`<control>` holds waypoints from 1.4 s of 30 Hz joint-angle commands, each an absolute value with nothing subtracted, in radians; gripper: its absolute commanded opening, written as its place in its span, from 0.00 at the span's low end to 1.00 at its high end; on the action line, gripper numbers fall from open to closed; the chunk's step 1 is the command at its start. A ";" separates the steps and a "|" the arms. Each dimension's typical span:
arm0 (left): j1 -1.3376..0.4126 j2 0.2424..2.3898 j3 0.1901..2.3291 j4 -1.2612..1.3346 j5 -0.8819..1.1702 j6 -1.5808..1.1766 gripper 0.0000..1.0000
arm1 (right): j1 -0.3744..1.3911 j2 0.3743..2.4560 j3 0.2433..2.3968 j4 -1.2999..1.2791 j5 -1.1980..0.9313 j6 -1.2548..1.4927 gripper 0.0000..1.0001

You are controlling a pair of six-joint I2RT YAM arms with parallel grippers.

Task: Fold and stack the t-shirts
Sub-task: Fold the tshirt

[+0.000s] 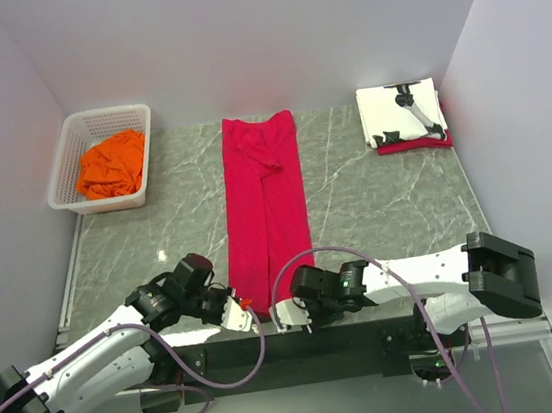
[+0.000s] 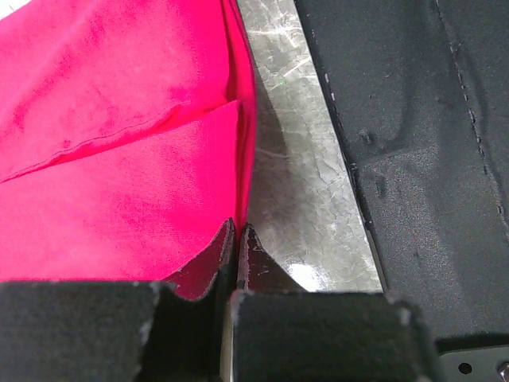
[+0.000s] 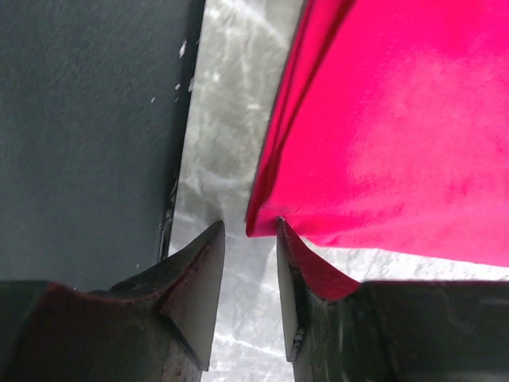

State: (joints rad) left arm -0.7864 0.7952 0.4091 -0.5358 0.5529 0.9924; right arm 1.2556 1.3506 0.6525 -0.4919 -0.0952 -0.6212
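Top external view shows both arms bent low over the near edge, wrists turned inward toward each other. Finds the left claw pinched shut on the near left corner of the red t-shirt. Finds the right claw parted by a clear gap, gripping nothing, one fingertip just touching the near right corner. Shows that t-shirt folded into a long strip down the middle of the grey marble surface. Places a folded white t-shirt far right atop red cloth, and an orange t-shirt crumpled in the white basket far left. Shows bare marble either side of the strip, plain walls on three sides, and a dark rail along the near edge.
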 commanded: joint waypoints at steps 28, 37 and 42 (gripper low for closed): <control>-0.775 0.828 0.420 -0.520 0.601 1.019 0.01 | 1.255 1.279 0.592 -0.361 -0.097 -0.627 0.54; -0.770 0.811 0.417 -0.545 0.604 1.034 0.01 | 1.246 1.394 0.601 -0.374 -0.150 -0.629 0.34; -0.767 0.810 0.413 -0.537 0.606 1.026 0.01 | 1.214 1.414 0.617 -0.390 -0.156 -0.618 0.00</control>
